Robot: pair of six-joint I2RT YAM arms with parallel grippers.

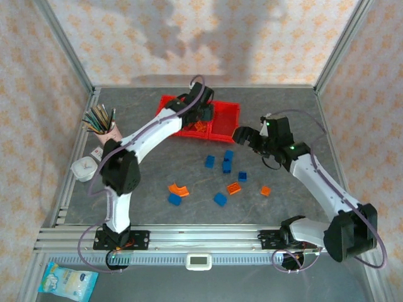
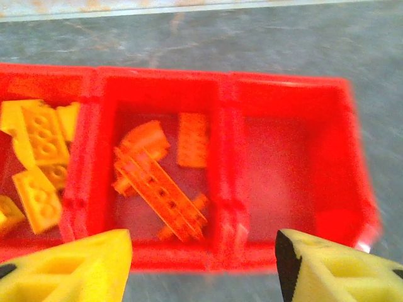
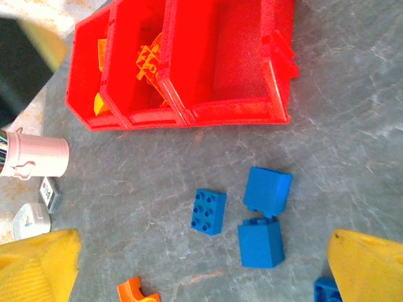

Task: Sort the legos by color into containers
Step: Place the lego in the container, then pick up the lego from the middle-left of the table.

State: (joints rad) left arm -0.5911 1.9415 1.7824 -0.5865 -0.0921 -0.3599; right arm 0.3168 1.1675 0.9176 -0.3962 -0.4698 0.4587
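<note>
1. Over the middle compartment of the bright red three-bin plastic containers [image 2: 220,85], the left jaws hung part-open, yellow fingers [image 2: 82,264] apart, nothing between them.
2. Middle compartment held orange plastic bricks [image 2: 160,189]. Left compartment held yellow plastic bricks [image 2: 41,145]. Right compartment was bare inside.
3. Right jaws stood wide open and empty above three blue plastic bricks [image 3: 260,244] on the grey marbled counter [image 3: 352,126], near the containers' front wall.
4. Loose orange bricks [image 1: 233,187] and more blue ones lay mid-counter, unsorted.
5. Judged: orange drop was done. Left arm should rise straight clear of the rim before swinging away, so no wall gets clipped.
6. Judged: best pick for the right jaws was the studded blue brick [image 3: 209,211] standing apart. The other two sat close together. Square the jaws to its flat sides and descend plumb.
</note>
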